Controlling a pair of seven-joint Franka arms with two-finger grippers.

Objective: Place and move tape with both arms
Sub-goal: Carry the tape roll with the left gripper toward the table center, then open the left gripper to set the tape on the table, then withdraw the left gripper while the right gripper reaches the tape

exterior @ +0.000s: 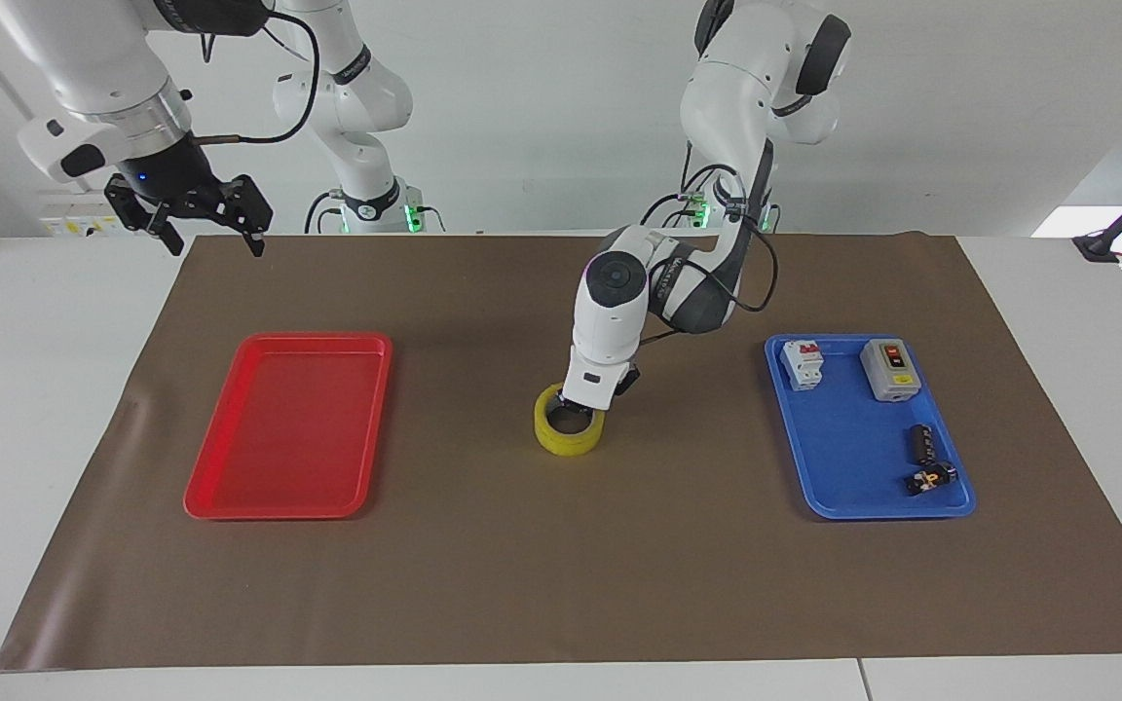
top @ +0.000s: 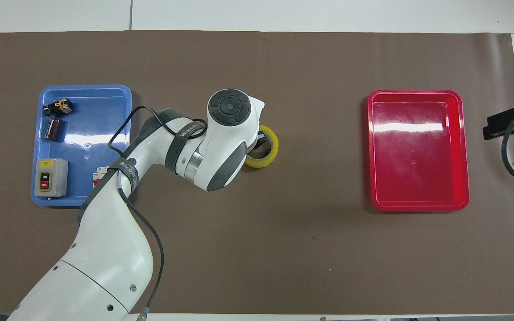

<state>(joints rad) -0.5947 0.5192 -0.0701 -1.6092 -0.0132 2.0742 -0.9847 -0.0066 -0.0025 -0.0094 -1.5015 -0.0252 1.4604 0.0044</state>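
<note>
The yellow tape (exterior: 569, 444) lies flat on the brown mat, midway between the two trays. My left arm reaches in from its end of the table, and the left gripper (exterior: 578, 405) points down at the tape's rim on the blue tray's side, partly inside the ring. In the overhead view the wrist covers most of the left gripper (top: 263, 141) and part of the tape (top: 271, 154). Over the mat's edge at the right arm's end, my right gripper (exterior: 215, 243) waits raised and open, holding nothing.
A red tray (exterior: 279, 508) lies toward the right arm's end. A blue tray (exterior: 873, 513) toward the left arm's end holds a breaker (exterior: 803, 364), a grey switch box (exterior: 889, 370) and two small dark parts (exterior: 923, 443). My two arms (exterior: 356, 117) stand at the back.
</note>
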